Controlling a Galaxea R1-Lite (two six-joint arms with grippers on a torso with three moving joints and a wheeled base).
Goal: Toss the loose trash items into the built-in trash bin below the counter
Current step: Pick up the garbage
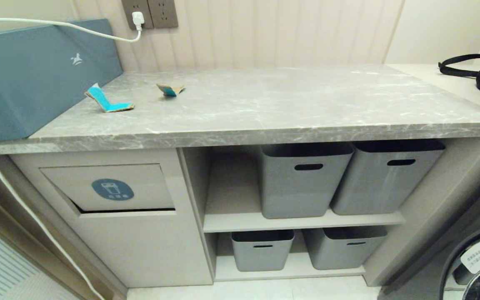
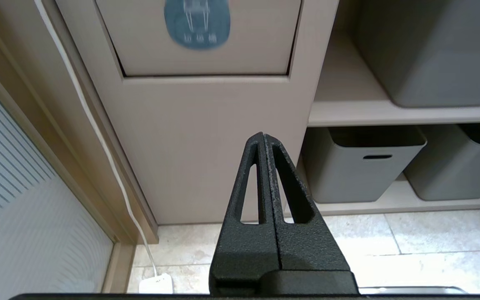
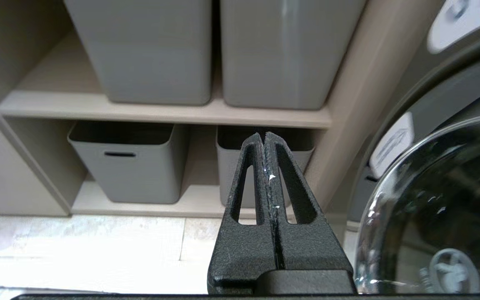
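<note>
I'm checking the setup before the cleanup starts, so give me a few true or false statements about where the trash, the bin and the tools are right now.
1. Two cardboard scraps lie on the counter. True.
2. The trash bin flap sits under the counter's right end. False: it is under the left end, left of the shelves.
3. The left tool is shut and holds nothing. True.
4. The right tool grips a scrap. False: it is shut with no cardboard in it, low before the grey tubs.
5. One scrap is already in a tub. False: both are on the counter.
</note>
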